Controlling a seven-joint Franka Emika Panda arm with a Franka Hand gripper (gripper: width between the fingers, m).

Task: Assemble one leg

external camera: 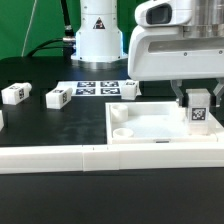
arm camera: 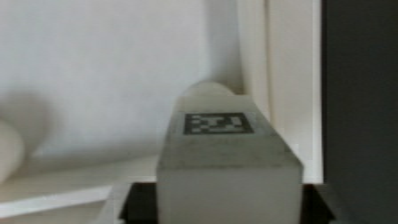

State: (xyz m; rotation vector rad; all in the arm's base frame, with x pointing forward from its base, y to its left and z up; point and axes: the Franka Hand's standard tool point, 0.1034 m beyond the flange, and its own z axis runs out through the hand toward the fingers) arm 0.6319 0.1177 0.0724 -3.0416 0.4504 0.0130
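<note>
My gripper (external camera: 198, 108) is shut on a white leg (external camera: 199, 114) with a black-and-white tag on its face, held upright over the right end of the large flat white panel (external camera: 150, 128). In the wrist view the leg (arm camera: 221, 150) fills the middle, its tag facing the camera, with a dark finger (arm camera: 139, 203) on each side of it and the panel (arm camera: 107, 90) behind. A round socket (external camera: 121, 131) shows at the panel's near left corner. Two more legs (external camera: 57, 98) (external camera: 13, 93) lie on the black table at the exterior view's left.
The marker board (external camera: 105, 89) lies behind the panel, in front of the robot's white base (external camera: 98, 35). A long white rail (external camera: 110, 157) runs along the table's front. Part of another white piece (external camera: 2, 119) shows at the exterior view's left edge.
</note>
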